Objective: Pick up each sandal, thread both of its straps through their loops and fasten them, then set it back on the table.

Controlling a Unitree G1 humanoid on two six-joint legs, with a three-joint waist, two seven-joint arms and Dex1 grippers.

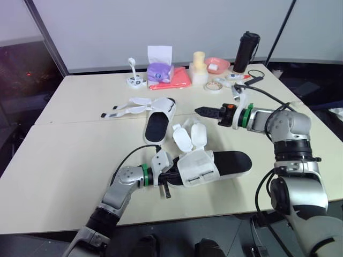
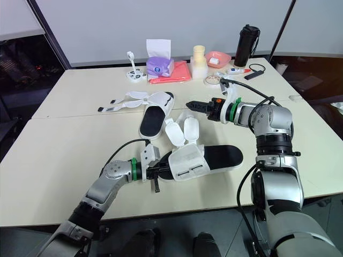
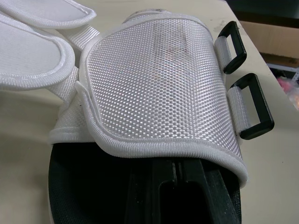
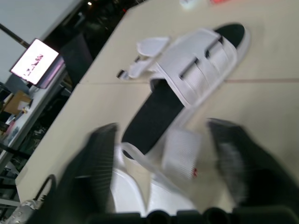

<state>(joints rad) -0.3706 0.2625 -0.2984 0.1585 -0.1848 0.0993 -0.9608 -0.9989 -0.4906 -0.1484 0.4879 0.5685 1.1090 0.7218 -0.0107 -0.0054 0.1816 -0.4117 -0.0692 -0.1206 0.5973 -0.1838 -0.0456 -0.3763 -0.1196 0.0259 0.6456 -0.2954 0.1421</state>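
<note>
Logging the head views first. Sandals: 2, both flat on the table (image 1: 64,155). The left gripper (image 1: 167,177) is pushed into the near sandal (image 1: 230,162) at its upper (image 1: 197,167) end. That sandal's long axis runs straight on from the gripper, with the bare black footbed (image 1: 233,159) end pointing away from it. Straps (image 1: 191,136): 2, both undone, standing up beside the upper on the side toward the right gripper (image 1: 200,111). The right gripper hangs above the table, holding nothing. The far sandal (image 1: 158,124) lies just ahead of its tips, long axis crosswise to the gripper. Its own straps are splayed out on the side away from the gripper.

Left wrist view: black fingers (image 3: 145,196) lie together, clenched, on the footbed with their tips under the mesh upper. I cannot tell whether they pinch anything. Loops (image 3: 254,106): 2, black, side by side on one edge of the upper, unthreaded. The 2 white straps lie open at the opposite edge.

Right wrist view: fingers (image 4: 100,158) are spread wide, released. The far sandal sits ahead between them, apart from both, its long axis slanting across.
</note>
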